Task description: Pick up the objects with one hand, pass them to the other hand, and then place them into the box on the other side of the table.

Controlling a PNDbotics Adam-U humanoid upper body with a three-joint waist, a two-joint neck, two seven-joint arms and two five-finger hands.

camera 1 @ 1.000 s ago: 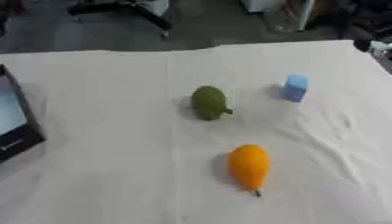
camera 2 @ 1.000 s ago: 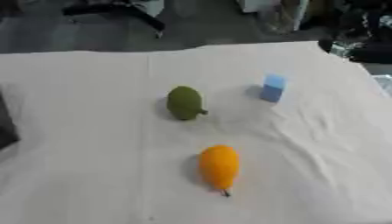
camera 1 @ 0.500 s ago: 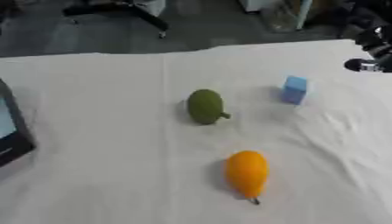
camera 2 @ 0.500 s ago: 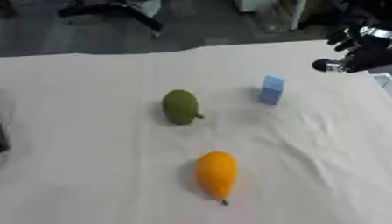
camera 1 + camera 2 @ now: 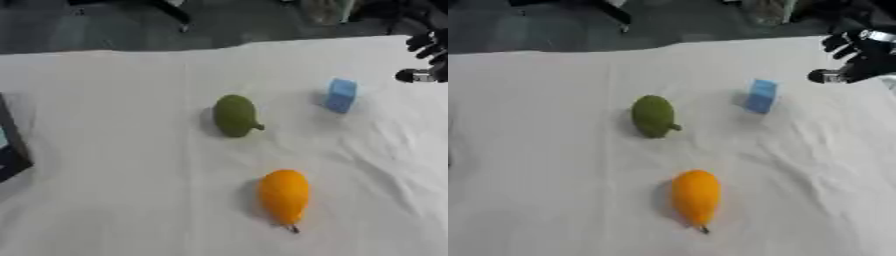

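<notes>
right robot hand (image 5: 857, 60) at far right edge, fingers spread, holding nothing, nearest the blue block (image 5: 760, 95) so likely first pick | green fruit (image 5: 654, 115) mid-worktop, orange fruit (image 5: 696, 197) nearer | all loose on white worktop (image 5: 535, 190) | box (image 5: 10, 150) at left edge | left robot hand unseen

This looks like an office or lab room. A tabletop (image 5: 553, 200) draped in creased white cloth fills the view. To the left of the robot hand (image 5: 857, 57) and past the tabletop's far edge lies dark grey floor with the black base of a wheeled chair (image 5: 610, 10).
</notes>
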